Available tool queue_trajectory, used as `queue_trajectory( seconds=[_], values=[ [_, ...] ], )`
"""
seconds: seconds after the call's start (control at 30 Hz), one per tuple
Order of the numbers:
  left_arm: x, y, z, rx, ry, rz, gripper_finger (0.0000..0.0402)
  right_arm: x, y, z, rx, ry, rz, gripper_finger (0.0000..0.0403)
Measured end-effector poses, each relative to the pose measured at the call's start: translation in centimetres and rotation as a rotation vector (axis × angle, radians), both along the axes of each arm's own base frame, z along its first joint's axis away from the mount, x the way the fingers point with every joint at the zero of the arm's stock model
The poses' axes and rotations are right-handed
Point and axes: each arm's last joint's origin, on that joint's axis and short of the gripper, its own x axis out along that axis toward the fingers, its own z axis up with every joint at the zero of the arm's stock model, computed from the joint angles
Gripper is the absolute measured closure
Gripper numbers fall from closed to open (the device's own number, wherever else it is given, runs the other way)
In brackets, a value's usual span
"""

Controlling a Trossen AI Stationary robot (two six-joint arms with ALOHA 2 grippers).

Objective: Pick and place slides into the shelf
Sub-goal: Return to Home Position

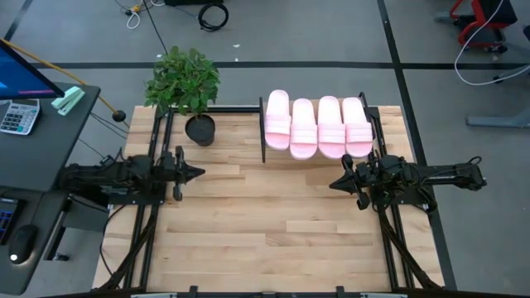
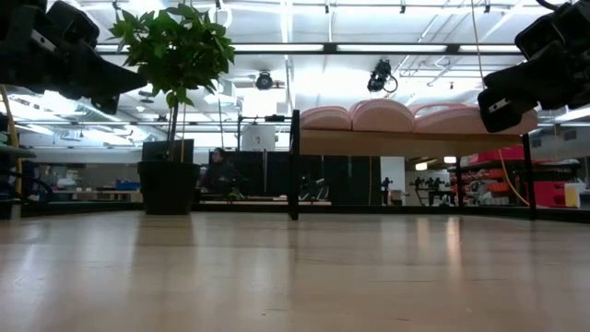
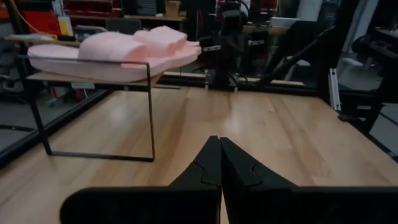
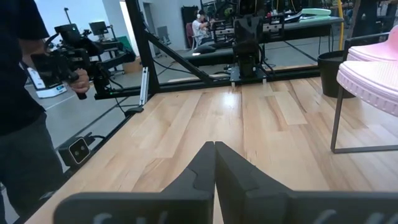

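Four pink slides [image 1: 330,126] sit side by side on the shelf [image 1: 263,132], upper centre-right of the high view, toes toward the bottom of the frame. The leftmost one is set a bit higher than the other three. Neighbours look touching. One shelf, standing on the wood table [image 1: 248,232].

Left gripper [image 1: 197,173] is at mid-left of the high view, pointing right, over bare table. The slides are well apart from it, up and to the right. Its wrist view shows the fingers [image 3: 208,165] pressed together, nothing between them, with the shelf and slides [image 3: 118,53] ahead and off to one side.

Right gripper [image 1: 334,184] is at mid-right, pointing left, just below the shelf's front edge in the frame. It is near the slides but not touching them. Its wrist view shows the fingers [image 4: 202,168] closed on each other and empty.

In the low view both arms hang above the tabletop at the top corners, with the slides on the shelf between them.

One potted plant [image 1: 184,83] stands left of the shelf. One person [image 4: 18,93] stands beside the table in the right wrist view, holding a dark device.
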Motion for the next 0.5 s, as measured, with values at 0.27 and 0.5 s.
queue_trajectory(
  seconds=[0.27,0.5],
  values=[
    [0.11,-0.02,-0.59,-0.004,0.022,-0.004,0.0401,-0.03,0.0,0.18,0.0,0.006,0.001,0.0389],
    [0.1,0.02,-0.62,0.009,0.026,0.008,0.038,-0.03,0.0,0.25,0.0,0.003,0.001,0.0389]
  ],
)
